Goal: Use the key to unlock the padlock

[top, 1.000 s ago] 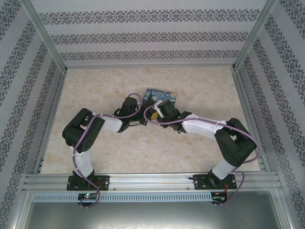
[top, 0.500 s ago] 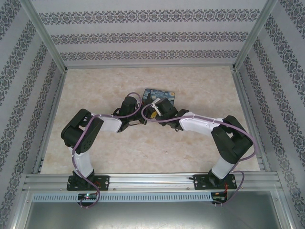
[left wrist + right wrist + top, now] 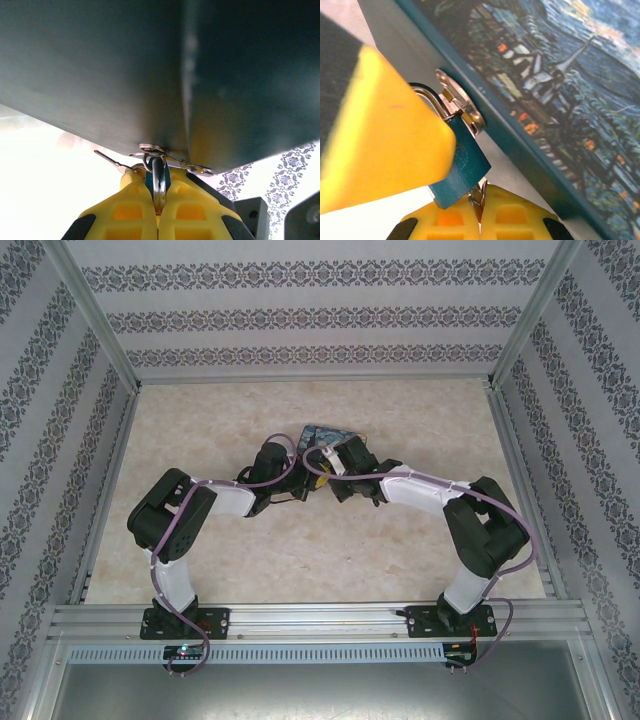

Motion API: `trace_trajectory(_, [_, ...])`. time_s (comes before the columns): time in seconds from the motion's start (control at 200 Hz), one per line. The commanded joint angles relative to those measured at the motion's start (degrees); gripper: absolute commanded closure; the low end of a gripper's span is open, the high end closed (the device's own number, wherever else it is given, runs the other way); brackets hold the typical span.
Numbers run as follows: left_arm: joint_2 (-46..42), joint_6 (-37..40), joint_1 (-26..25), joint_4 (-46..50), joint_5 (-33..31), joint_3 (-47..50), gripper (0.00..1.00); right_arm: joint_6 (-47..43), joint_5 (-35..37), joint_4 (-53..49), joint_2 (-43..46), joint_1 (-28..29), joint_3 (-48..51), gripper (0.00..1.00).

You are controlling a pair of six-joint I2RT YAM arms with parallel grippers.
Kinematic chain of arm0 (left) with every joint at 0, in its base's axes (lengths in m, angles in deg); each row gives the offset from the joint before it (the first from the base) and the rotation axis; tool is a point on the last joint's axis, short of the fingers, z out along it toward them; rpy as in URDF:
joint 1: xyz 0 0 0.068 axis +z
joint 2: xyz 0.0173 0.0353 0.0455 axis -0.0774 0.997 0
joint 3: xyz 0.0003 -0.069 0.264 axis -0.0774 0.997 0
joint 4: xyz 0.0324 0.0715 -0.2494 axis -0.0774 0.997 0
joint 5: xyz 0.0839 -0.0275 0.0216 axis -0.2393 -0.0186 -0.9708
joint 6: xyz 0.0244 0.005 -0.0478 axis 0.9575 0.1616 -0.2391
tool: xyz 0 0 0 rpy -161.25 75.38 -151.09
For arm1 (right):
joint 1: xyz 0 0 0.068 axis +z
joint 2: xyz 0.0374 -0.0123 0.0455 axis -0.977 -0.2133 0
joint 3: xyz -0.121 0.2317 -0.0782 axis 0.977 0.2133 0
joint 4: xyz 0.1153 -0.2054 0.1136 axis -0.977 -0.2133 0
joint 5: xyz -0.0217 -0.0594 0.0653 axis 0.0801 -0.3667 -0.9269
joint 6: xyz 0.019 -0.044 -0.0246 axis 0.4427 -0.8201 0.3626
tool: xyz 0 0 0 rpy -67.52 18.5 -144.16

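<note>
The padlock point(image 3: 462, 167) is a small blue block hanging by its silver shackle from the metal hasp point(image 3: 457, 97) on the side of the swirl-painted box point(image 3: 560, 75). My left gripper point(image 3: 158, 175) is shut on the padlock point(image 3: 159, 187), its yellow fingers point(image 3: 385, 135) pinching the shackle. My right gripper point(image 3: 479, 200) is shut on the key point(image 3: 479, 194), a thin metal sliver that meets the padlock's bottom edge. From above, both grippers point(image 3: 300, 487) point(image 3: 322, 476) meet at the box's near edge point(image 3: 330, 433).
The box's dark side point(image 3: 150, 75) looms just above my left fingers. A thin metal strip point(image 3: 107, 159) juts out left of the hasp point(image 3: 152, 148). Bare marble tabletop point(image 3: 420, 420) lies all round, fenced by patterned walls and the aluminium frame point(image 3: 320, 618).
My right gripper has closed on the key, and its wrist has crept left and back over the box's near edge. The left arm has held still on the padlock.
</note>
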Motion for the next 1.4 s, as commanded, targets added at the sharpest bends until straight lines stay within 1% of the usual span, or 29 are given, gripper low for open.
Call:
trace_trajectory(0.0, [-1.5, 0.9, -0.4, -1.7, 3.4, 0.3, 1.0, 8.6, -13.5, 5.1, 1.2, -3.1, -0.8, 1.0])
trace_trajectory(0.13, [-1.0, 0.9, -0.4, -2.1, 3.0, 0.7, 1.0, 14.5, -22.4, 8.0, 1.8, -6.3, 1.4, 1.0])
trace_trajectory(0.155, [-1.0, 0.8, -0.3, -2.3, 2.8, 0.8, 1.0, 15.5, -23.1, 8.5, 2.1, -6.7, 2.0, 0.93])
trace_trajectory(0.18, [-0.9, 0.8, -0.4, -2.4, 2.7, 0.9, 1.0, 16.5, -23.7, 9.1, 2.6, -7.0, 2.6, 0.82])
trace_trajectory(0.195, [-0.8, 0.8, -0.3, -2.4, 2.7, 0.9, 1.0, 17.0, -24.0, 9.4, 2.9, -7.2, 3.0, 0.77])
trace_trajectory(0.215, [-0.8, 0.6, -0.3, -2.4, 2.5, 1.0, 1.0, 17.8, -24.4, 9.8, 3.3, -7.5, 3.5, 0.73])
trace_trajectory(0.26, [-0.7, 0.7, -0.3, -2.7, 2.4, 1.2, 1.0, 19.3, -25.2, 10.5, 4.4, -8.0, 4.7, 0.67])
trace_trajectory(0.335, [-0.6, 0.8, -0.4, -2.7, 2.2, 1.4, 1.0, 21.9, -25.6, 11.7, 6.2, -8.6, 6.7, 0.55])
trace_trajectory(0.46, [-0.6, 1.5, -0.3, -2.3, 1.9, 1.7, 1.0, 25.7, -25.0, 12.8, 7.9, -8.8, 9.1, 0.46])
trace_trajectory(0.575, [-0.8, 2.9, -0.3, -1.0, 2.0, 1.9, 1.0, 30.1, -24.3, 14.9, 8.8, -9.0, 11.3, 0.42])
trace_trajectory(0.744, [-1.2, 5.6, -0.3, 2.0, 2.1, 2.2, 1.0, 34.6, -25.0, 18.5, 7.3, -9.0, 12.8, 0.42])
trace_trajectory(0.979, [-1.1, 8.6, -0.3, 4.6, 3.0, 3.0, 1.0, 39.2, -24.0, 23.5, 3.6, -9.9, 13.0, 0.42])
trace_trajectory(1.194, [-2.3, 9.2, -0.3, 4.3, 3.3, 5.0, 0.71, 42.3, -24.4, 27.0, 0.5, -11.7, 11.3, 0.42])
trace_trajectory(1.394, [-6.1, 10.4, -0.1, 6.5, 2.4, 6.1, 0.52, 43.0, -25.6, 27.1, -1.7, -13.2, 6.7, 0.42])
